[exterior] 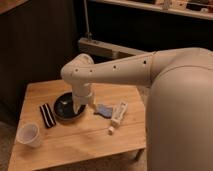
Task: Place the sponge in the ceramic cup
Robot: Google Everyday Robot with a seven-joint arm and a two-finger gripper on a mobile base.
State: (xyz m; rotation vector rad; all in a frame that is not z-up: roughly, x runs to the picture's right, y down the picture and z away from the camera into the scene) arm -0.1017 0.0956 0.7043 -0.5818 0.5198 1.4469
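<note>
A small white round ceramic cup (28, 134) stands upright by the front left corner of the light wooden surface (80, 147), with bare wood to its right. Further back lie a black-and-white striped flat block (47, 115), a wide dark round bowl (65, 107), the small flat blue sponge (104, 109) and a white tube (119, 112). The sponge is well apart from the cup. The gripper (90, 105) hangs high by the right part of the bowl. Its jaws stand part open. Bare wood runs behind.
</note>
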